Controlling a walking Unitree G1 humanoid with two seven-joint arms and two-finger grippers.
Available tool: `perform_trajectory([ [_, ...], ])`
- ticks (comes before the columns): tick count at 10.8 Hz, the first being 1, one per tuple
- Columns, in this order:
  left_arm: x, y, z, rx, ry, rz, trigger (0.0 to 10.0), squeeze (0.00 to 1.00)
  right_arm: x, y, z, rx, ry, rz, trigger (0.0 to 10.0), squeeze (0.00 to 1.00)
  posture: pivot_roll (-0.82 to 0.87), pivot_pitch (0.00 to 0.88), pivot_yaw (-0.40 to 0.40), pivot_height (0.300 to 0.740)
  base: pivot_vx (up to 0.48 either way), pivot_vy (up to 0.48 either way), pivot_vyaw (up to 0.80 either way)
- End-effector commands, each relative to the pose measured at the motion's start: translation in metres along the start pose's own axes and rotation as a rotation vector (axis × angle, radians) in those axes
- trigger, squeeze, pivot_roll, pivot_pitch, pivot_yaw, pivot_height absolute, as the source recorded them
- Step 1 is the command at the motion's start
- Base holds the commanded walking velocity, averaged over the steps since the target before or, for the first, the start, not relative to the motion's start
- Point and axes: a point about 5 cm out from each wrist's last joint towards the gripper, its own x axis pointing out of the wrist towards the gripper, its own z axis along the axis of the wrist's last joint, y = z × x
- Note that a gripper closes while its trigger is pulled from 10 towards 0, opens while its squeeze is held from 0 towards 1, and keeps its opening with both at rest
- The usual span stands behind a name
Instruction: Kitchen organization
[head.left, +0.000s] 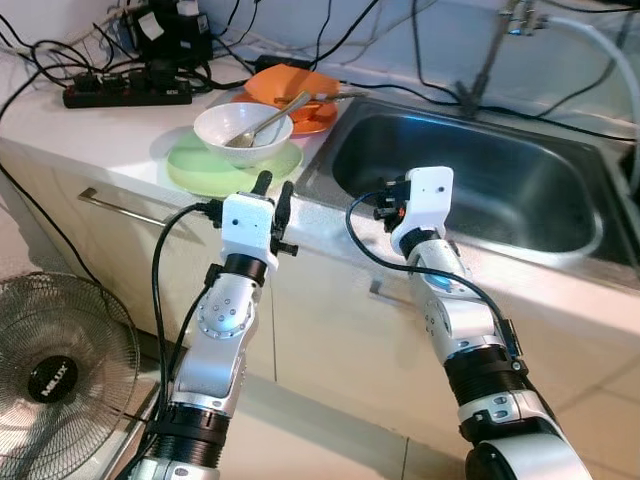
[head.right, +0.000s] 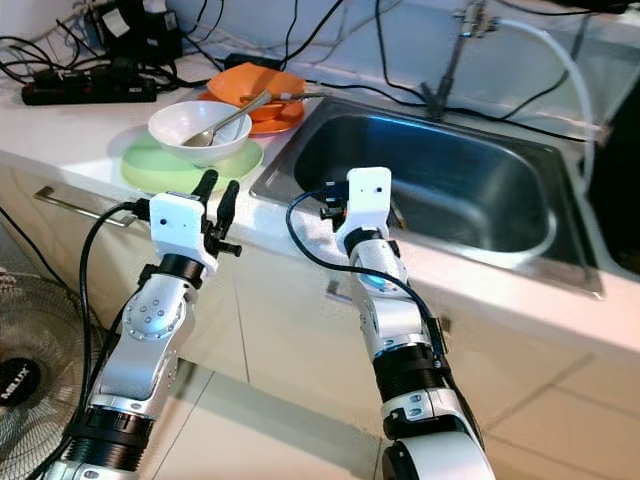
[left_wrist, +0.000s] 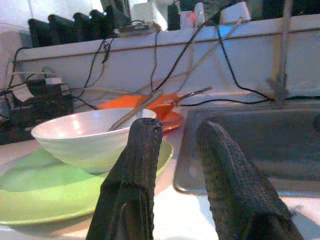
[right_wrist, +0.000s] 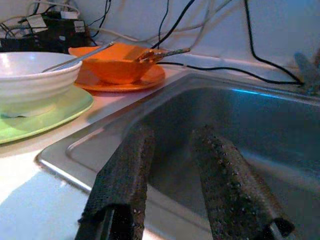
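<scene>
A white bowl (head.left: 243, 133) with a metal spoon (head.left: 270, 118) in it rests on a pale green plate (head.left: 200, 170) on the counter. Behind it an orange bowl (head.left: 290, 88) with a utensil sits on an orange plate (head.left: 312, 123). To the right lies the steel sink (head.left: 480, 180). My left gripper (head.left: 275, 187) is open at the counter's front edge, just in front of the green plate, with nothing between its fingers (left_wrist: 142, 145). My right gripper (right_wrist: 170, 145) is open over the sink's near left rim, also holding nothing.
A black power strip (head.left: 125, 95) and several cables lie at the back of the counter. The faucet (head.left: 495, 50) and a white hose (head.left: 610, 60) stand behind the sink. A drawer handle (head.left: 120, 207) runs below the counter edge. A floor fan (head.left: 55, 370) stands at the lower left.
</scene>
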Motion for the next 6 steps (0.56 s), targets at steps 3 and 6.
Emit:
perform_trajectory([
  [3, 0.0035, -0.0011, 0.0045, 0.001, -0.015, 0.001, 10.0, 0.0, 0.0018, 0.004, 0.0055, -0.014, -0.028, 0.019, 10.0, 0.0, 0.21, 0.0, -0.06, 0.74, 0.36, 0.0, 0.17],
  [6, 0.0035, -0.002, 0.0042, 0.0, -0.012, -0.005, 10.0, 0.0, 0.0021, -0.001, 0.0042, 0.002, -0.018, -0.008, 10.0, 0.0, 0.21, 0.0, -0.056, 0.74, 0.359, 0.0, 0.0],
])
